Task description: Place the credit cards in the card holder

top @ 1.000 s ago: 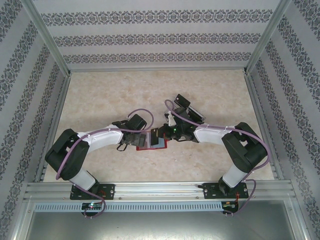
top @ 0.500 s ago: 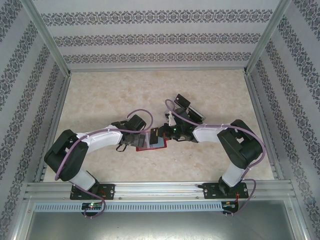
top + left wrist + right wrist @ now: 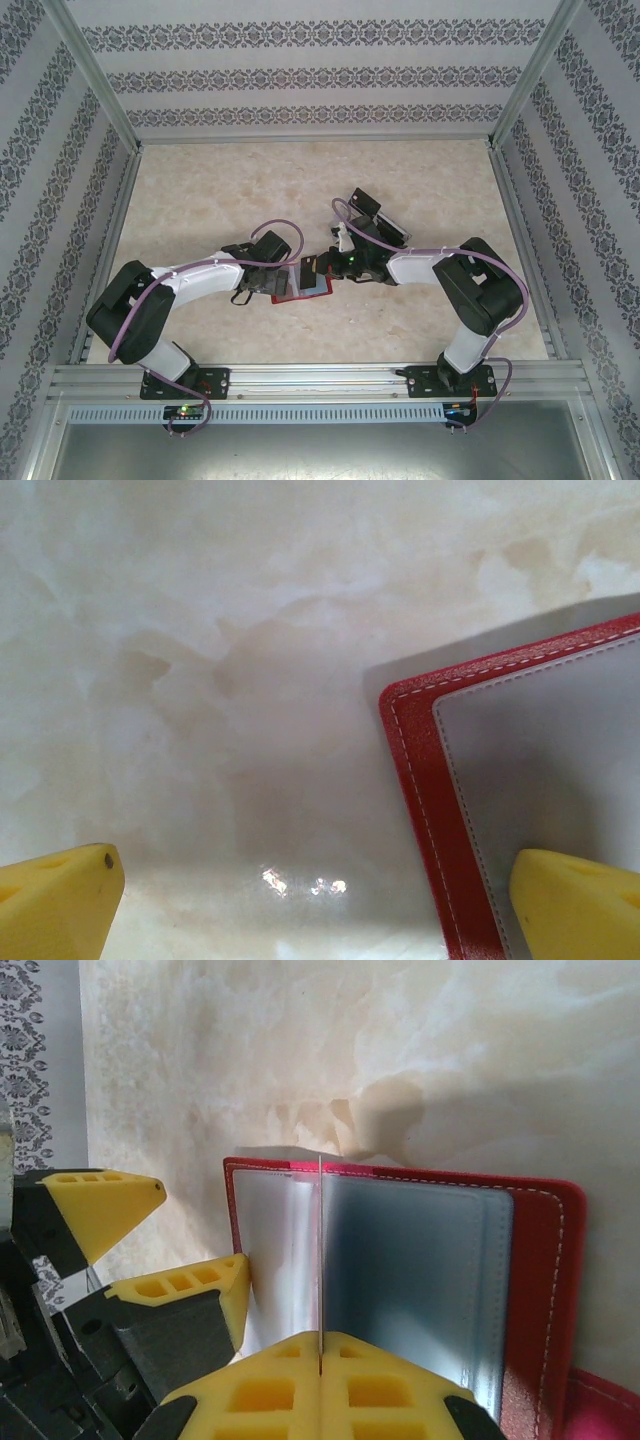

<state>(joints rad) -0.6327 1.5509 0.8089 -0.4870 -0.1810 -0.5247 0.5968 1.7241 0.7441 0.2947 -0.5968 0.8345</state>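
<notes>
Right fingers [image 3: 300, 1360] pinch card [image 3: 320, 1260] (edge-on) over open card holder [image 3: 545, 1290]; left fingers [image 3: 60, 900] wide, empty.

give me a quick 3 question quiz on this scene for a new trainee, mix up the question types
1. True or false: the left hand is shut on the card holder.
2. Multiple choice: what does the right hand grip? A) a credit card, seen edge-on B) the card holder C) nothing
3. Fill in: the card holder lies ____ on the table, its grey pockets showing.

Key: 1 false, its fingers stand wide apart; 2 A; 3 open
</notes>
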